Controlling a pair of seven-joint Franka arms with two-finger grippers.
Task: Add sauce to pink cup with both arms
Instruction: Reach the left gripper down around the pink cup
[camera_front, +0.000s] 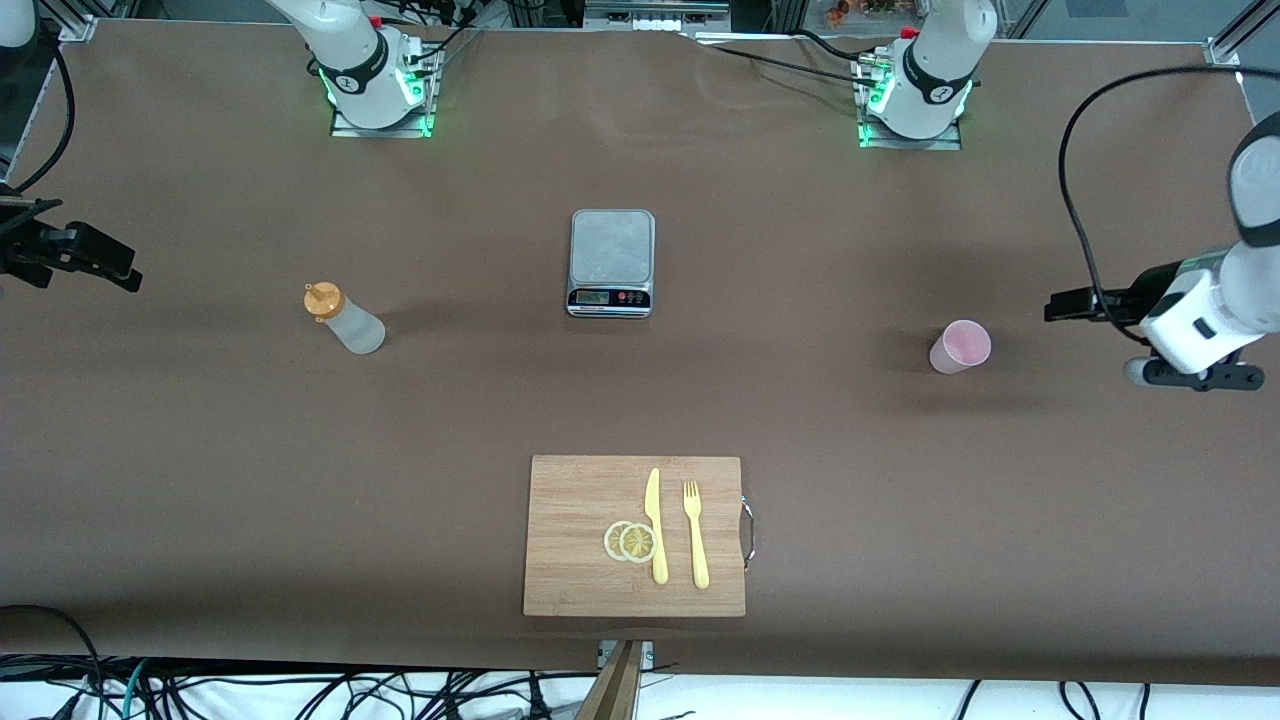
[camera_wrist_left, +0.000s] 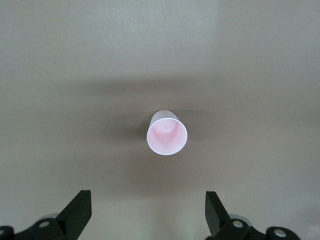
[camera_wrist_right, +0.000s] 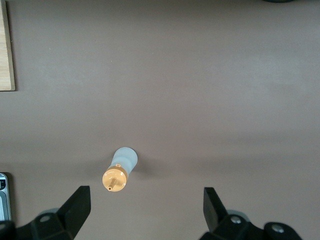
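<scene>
Sauce bottle (camera_front: 344, 320) stands toward the right arm's end of the worktop (camera_front: 200, 480), pink cup (camera_front: 960, 347) toward the left arm's end, scale (camera_front: 611, 262) between them. Both tools, left (camera_wrist_left: 147, 215) and right (camera_wrist_right: 145, 214), hang open above their targets, gripping nothing. Risk: light cup tips if a finger clips its rim.

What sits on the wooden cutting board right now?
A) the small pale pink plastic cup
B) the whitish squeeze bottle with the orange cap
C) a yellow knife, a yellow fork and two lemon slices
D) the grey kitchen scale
C: the wooden cutting board carries a yellow knife, a yellow fork and two lemon slices.
</scene>
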